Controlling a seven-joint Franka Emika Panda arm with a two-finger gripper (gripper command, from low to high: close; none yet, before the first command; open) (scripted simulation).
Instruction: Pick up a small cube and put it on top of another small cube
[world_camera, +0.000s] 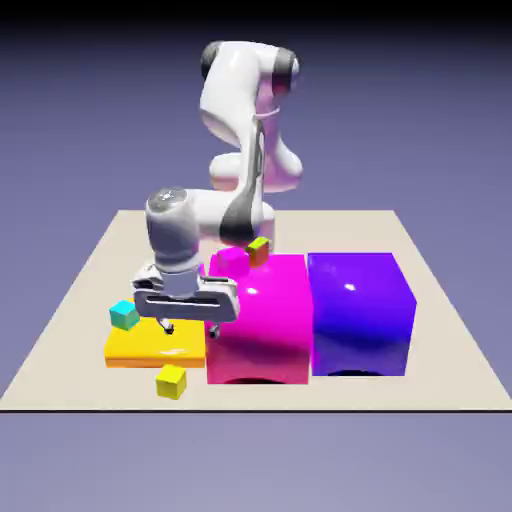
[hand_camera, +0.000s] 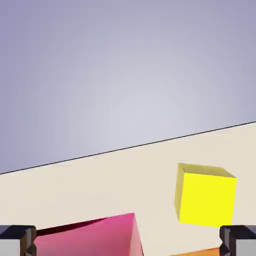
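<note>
The small yellow cube (world_camera: 172, 381) lies on the table near the front edge, just in front of a flat yellow block (world_camera: 155, 345). In the hand view the yellow cube (hand_camera: 206, 196) appears at the right, above the right fingertip (hand_camera: 240, 240). My gripper (world_camera: 187, 322) hangs open over the flat yellow block, beside the left face of the big magenta block (world_camera: 258, 320), behind the cube. The gripper (hand_camera: 128, 243) holds nothing; only a corner of the magenta block (hand_camera: 90, 237) shows low between its tips. A teal small cube (world_camera: 124, 316) sits to the exterior view's left of the gripper.
A big purple block (world_camera: 360, 312) stands against the magenta block's right side. A green-and-orange small cube (world_camera: 258, 250) and a small magenta cube (world_camera: 232, 260) sit on top of the magenta block. The table's edge (hand_camera: 125, 148) crosses the hand view just beyond the yellow cube.
</note>
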